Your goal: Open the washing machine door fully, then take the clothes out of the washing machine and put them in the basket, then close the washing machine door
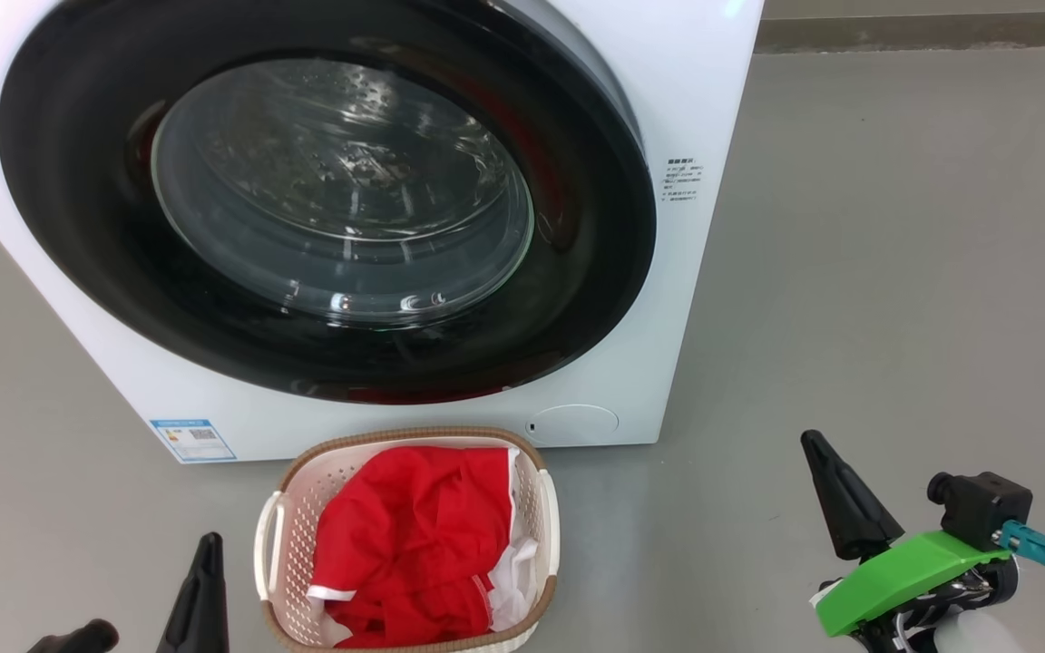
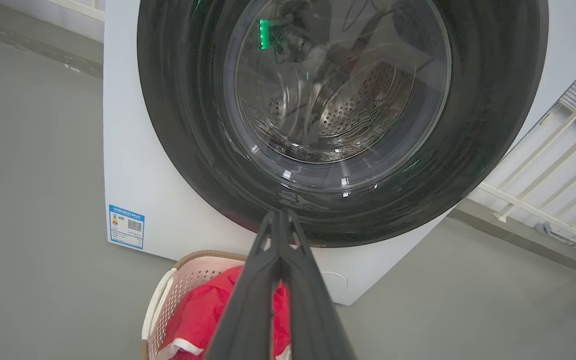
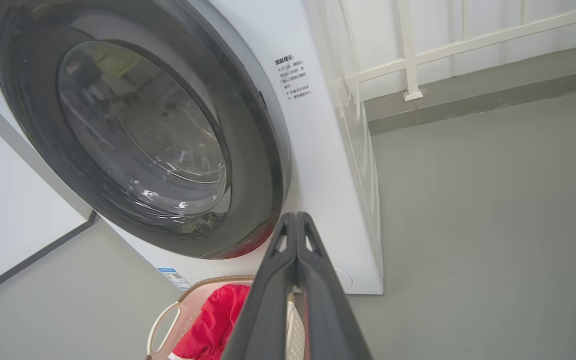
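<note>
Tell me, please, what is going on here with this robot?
The red, white-trimmed fabric garment lies in the cream perforated plastic basket before the white front-loading washing machine, whose round glossy black door looks shut. The left gripper and right gripper hover empty, fingers closed.

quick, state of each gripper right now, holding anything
left gripper: closed, holding nothing
right gripper: closed, holding nothing
</note>
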`<state>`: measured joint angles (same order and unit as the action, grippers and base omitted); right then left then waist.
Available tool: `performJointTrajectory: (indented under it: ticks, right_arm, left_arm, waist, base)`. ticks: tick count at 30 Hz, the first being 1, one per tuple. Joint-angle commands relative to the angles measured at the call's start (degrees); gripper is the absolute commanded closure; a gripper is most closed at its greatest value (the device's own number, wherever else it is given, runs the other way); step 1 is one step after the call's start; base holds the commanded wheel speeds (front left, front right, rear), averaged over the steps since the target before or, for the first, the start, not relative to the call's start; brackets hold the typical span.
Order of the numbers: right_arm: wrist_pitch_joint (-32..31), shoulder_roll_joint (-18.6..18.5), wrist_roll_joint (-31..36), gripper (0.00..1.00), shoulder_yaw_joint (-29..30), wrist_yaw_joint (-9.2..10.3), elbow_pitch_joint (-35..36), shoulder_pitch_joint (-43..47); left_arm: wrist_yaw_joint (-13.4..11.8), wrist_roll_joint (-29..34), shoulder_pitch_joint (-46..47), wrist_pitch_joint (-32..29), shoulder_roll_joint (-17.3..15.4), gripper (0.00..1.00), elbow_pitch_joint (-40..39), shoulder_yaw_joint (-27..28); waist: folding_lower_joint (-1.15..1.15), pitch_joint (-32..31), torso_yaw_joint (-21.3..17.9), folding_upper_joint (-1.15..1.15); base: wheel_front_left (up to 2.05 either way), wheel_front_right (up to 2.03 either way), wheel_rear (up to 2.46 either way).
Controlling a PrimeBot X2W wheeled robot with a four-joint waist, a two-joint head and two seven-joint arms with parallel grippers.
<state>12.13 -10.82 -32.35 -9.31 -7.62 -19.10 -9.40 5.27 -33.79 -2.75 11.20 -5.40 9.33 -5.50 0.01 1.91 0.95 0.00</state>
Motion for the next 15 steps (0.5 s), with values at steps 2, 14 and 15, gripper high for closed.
performJointTrajectory:
  ticks: [2, 14, 15]
  right_arm:
    - [-0.45, -0.14, -2.39, 1.00, 0.81, 0.02, 1.77, -1.22]
    - [-2.24, 0.61, -8.46, 1.00, 2.25, 0.03, 2.10, -0.76]
    - [-2.40, 0.68, -9.01, 1.00, 2.38, 0.03, 2.14, -0.71]
  left_arm:
    - [0.31, -2.14, 2.12, -0.49, -0.52, 1.00, -0.97, 1.15]
    - [0.51, -8.01, 2.84, -2.25, -0.23, 1.00, -0.37, 2.24]
    - [0.53, -8.55, 2.90, -2.41, -0.21, 1.00, -0.32, 2.34]
  waist:
    - [-0.01, -0.05, -0.03, 0.00]
    - [-0.01, -0.22, -0.12, 0.00]
    - [-0.01, -0.24, -0.13, 0.00]
  base:
    - [0.00, 0.00, 0.00]
    - [0.00, 0.00, 0.00]
    - [0.00, 0.00, 0.00]
